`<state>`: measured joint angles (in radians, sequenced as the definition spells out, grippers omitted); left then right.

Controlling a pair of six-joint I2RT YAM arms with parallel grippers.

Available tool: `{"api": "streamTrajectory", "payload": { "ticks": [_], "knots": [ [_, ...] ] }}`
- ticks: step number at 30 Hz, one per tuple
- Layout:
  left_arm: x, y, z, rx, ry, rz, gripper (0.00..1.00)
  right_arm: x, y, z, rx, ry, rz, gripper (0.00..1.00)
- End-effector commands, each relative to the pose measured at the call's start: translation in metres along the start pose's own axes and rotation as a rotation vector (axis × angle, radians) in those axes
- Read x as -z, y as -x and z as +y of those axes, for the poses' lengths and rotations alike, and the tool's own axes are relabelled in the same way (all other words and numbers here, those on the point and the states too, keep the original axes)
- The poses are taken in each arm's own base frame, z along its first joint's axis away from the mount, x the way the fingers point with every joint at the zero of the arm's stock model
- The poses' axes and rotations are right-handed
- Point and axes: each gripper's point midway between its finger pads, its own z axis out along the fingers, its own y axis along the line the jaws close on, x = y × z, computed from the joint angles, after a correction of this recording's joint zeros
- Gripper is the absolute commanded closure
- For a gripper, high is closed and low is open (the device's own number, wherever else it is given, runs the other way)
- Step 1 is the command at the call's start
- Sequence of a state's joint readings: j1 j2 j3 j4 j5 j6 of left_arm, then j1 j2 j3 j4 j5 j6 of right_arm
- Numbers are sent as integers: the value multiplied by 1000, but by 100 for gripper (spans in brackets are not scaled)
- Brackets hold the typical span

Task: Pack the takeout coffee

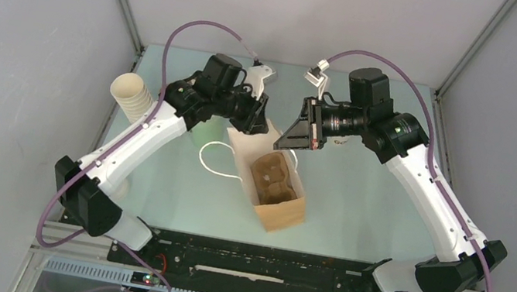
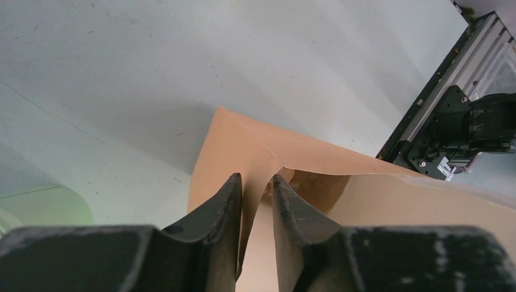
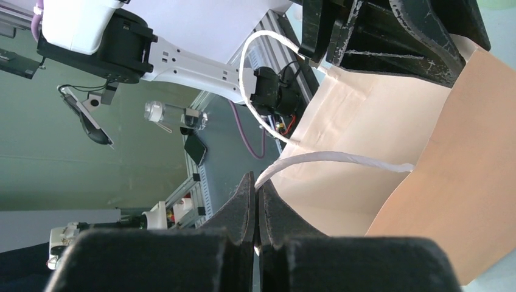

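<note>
A brown paper bag (image 1: 280,196) stands open at the table's middle with a cardboard cup carrier (image 1: 271,177) inside. My left gripper (image 1: 262,125) is closing on the bag's far rim; in the left wrist view its fingers (image 2: 226,201) straddle the paper wall (image 2: 243,140). My right gripper (image 1: 293,137) is shut on one white cord handle (image 3: 331,159) of the bag (image 3: 377,115), pinched at the fingertips (image 3: 246,188). The other white handle (image 1: 212,159) sticks out looped in the air from the bag's rim. The takeout coffee cup is partly visible beneath my right gripper.
A tall stack of cream cups (image 1: 132,95) leans at the far left. A pale green cup (image 1: 201,134) is partly hidden under the left arm. Grey walls close in the table on the left, right and back; a black rail (image 1: 261,260) runs along the near edge.
</note>
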<state>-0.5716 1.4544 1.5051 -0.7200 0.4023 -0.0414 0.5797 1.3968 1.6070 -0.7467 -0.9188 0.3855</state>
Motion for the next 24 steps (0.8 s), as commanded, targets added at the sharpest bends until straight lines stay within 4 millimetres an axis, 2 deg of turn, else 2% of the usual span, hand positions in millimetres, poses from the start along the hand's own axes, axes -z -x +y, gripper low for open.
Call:
{"api": "streamTrajectory", "payload": {
  "ticks": [1,3,6,7,10,12,14,16,19,24],
  "knots": [
    [11,9,-2,-39,8,-48,73,7,6,17,41,48,-30,100],
    [11,11,-2,-39,13,-58,81,6,7,18,39,51,-30,100],
    [17,14,2,-45,55,-78,97,7,9,17,34,23,-41,98],
    [20,14,5,-47,78,-88,99,9,10,16,33,1,-50,92],
    [32,10,14,-37,155,-115,100,20,15,12,38,-90,-95,63],
    [41,3,19,4,203,-126,100,33,15,10,60,-154,-134,47],
    [46,-8,20,59,227,-118,100,49,15,1,67,-239,-171,37],
    [49,-20,20,128,246,-109,100,65,13,-8,74,-321,-205,31],
    [58,-38,23,245,305,-98,100,93,13,-40,56,-508,-287,25],
    [79,-56,30,364,414,-83,100,144,14,-128,-108,-919,-418,21]
  ]
}}
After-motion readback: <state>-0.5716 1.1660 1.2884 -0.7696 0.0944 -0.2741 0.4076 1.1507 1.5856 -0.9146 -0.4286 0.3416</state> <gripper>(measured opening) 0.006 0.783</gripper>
